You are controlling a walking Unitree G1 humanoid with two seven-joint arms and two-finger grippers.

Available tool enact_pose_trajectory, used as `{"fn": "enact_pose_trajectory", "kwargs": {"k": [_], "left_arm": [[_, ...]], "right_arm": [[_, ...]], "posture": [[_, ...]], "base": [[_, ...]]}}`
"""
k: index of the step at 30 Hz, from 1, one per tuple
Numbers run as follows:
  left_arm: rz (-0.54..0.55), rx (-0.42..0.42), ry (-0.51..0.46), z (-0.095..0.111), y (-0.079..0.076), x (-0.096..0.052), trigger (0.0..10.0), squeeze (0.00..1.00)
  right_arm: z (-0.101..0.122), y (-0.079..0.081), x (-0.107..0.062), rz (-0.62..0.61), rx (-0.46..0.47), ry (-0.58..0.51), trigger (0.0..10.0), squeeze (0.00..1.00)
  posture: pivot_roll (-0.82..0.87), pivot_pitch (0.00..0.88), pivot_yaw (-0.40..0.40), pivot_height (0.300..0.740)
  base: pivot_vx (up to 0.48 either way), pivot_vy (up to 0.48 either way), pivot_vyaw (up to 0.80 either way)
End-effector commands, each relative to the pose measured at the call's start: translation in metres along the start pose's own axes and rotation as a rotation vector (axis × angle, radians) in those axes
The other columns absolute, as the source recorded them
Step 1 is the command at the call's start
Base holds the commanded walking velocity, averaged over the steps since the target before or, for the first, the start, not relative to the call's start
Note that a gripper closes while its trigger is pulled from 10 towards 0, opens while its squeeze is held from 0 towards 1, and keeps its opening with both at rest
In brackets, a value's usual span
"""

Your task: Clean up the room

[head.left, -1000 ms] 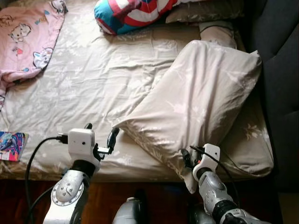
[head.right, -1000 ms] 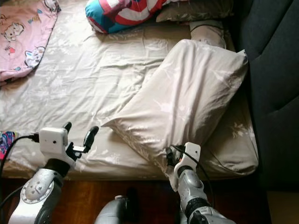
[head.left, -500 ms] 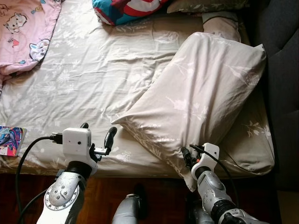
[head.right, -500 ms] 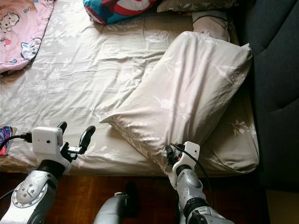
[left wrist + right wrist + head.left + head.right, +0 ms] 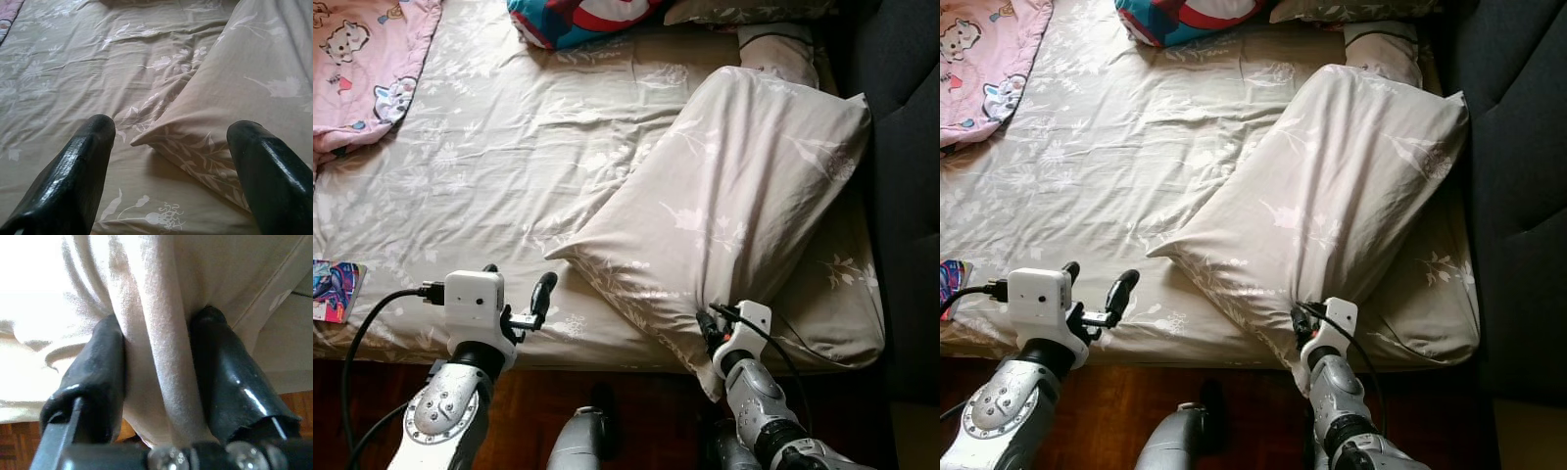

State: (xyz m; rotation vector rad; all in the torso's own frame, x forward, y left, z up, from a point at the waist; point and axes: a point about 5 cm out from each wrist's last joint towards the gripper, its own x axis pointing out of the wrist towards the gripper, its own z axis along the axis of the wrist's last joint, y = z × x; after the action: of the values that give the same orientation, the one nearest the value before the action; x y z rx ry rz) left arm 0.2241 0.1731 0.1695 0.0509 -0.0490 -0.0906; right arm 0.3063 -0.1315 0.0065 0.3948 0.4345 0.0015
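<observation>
A large beige pillow (image 5: 734, 206) with a pale flower print lies slanted across the right half of the bed (image 5: 509, 166). Its near corner hangs over the bed's front edge. My right gripper (image 5: 707, 331) is shut on that corner, and the fabric (image 5: 161, 362) bunches between the two black fingers. My left gripper (image 5: 517, 286) hovers open over the front edge of the bed, just left of the pillow's pointed left corner (image 5: 142, 141), with nothing between its fingers.
A pink cartoon blanket (image 5: 362, 59) lies at the bed's far left. A red, white and blue cushion (image 5: 578, 15) and further pillows (image 5: 778, 49) sit at the head. A colourful book (image 5: 333, 290) lies at the left front edge. A dark upholstered panel (image 5: 906, 147) borders the right side.
The camera shifted, so the whole scene sits a little higher in the frame. The right gripper still holds the pillow's corner. The left gripper stays open in about the same spot.
</observation>
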Motion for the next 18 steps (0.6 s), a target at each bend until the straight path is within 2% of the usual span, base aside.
{"fn": "enact_pose_trajectory", "kwargs": {"k": [1,11,18], "left_arm": [[0.011,0.000,0.013,-0.002,0.003,-0.005,10.0,0.00],[0.021,0.000,0.048,-0.011,0.004,-0.007,10.0,0.00],[0.019,0.005,0.041,-0.012,0.007,-0.001,10.0,0.00]], "right_arm": [[-0.023,-0.001,-0.007,-0.016,0.033,0.085,0.0,0.00],[-0.023,-0.002,-0.007,-0.017,0.024,0.085,0.0,0.00],[-0.021,-0.001,-0.006,-0.030,0.030,0.084,0.0,0.00]], "posture": [[0.24,0.453,0.167,0.740],[0.23,0.445,0.164,0.740],[0.21,0.425,0.160,0.740]], "base": [[0.000,0.000,0.00],[0.000,0.000,0.00],[0.000,0.000,0.00]]}}
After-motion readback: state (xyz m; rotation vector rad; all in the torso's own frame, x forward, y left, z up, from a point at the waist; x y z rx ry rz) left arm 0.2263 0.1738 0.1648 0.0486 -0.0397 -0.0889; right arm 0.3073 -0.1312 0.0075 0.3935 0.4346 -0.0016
